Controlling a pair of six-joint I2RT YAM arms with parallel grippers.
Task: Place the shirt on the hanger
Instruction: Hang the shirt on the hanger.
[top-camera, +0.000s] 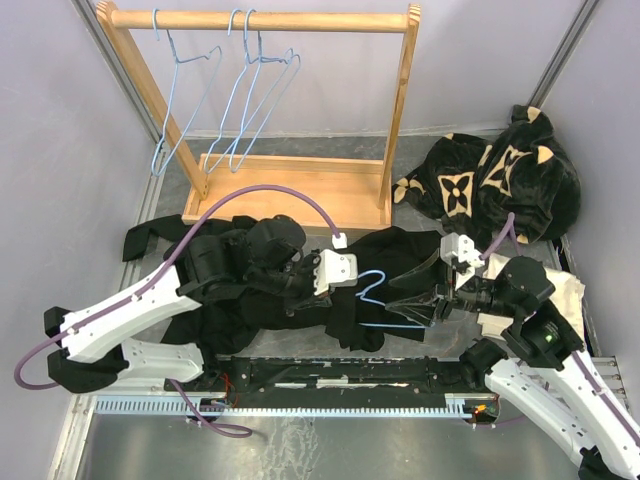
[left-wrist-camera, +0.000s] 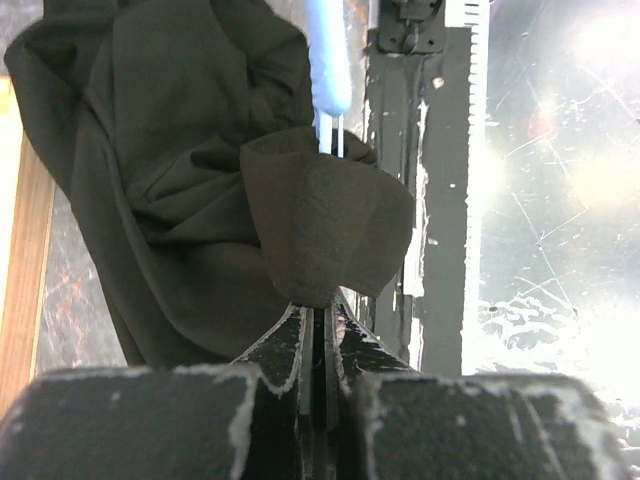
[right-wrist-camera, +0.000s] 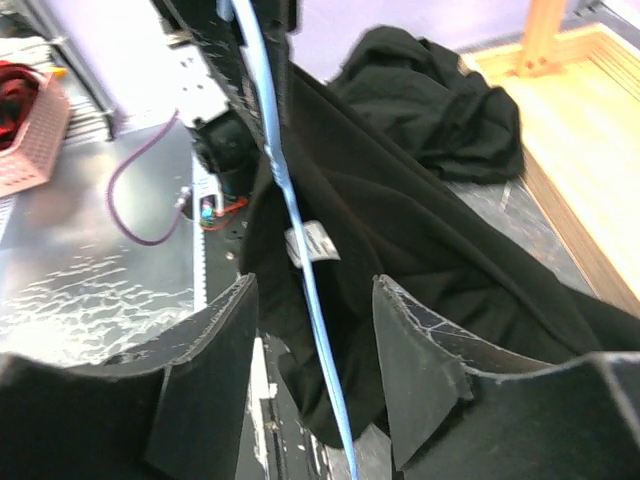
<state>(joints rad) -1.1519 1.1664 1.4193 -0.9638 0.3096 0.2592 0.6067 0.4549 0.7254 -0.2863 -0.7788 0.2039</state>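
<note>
A plain black soft-cloth shirt (top-camera: 390, 250) is seen spread in a rumpled heap across the middle of the grey metal table (top-camera: 300, 455), between the two arms. A thin light-blue wire clothes hanger (top-camera: 374, 294) is held against its front, with the hook towards the left arm and the long bar towards the near side.

The left gripper (top-camera: 345, 275) is closed tight, with no gap left between its fingers. A small fold of the shirt's cloth (left-wrist-camera: 325, 225) is pinched in them and stands up above the fingertips in the left wrist view (left-wrist-camera: 318, 325). Just behind that fold the blue hanger (left-wrist-camera: 328, 60) is seen, close to the cloth.

The right gripper (top-camera: 425, 305) is spread wide. In its wrist view the hanger wire (right-wrist-camera: 283, 170) passes through the gap between the fingers (right-wrist-camera: 315, 290), and neither finger is seen to touch it. Nothing is gripped there. The shirt (right-wrist-camera: 400, 230) hangs behind the wire, and a small white tag (right-wrist-camera: 313, 243) is seen on the cloth right by the wire.

At the far side of the table a light wooden rack (top-camera: 260, 18) is stood, and several more light-blue wire hangers (top-camera: 245, 100) are hung from its top bar. To its right a black plush garment with tan flower motifs (top-camera: 490, 175) is heaped, apart from the shirt. A pink basket (right-wrist-camera: 30, 120) is seen at the left edge of the right wrist view.
</note>
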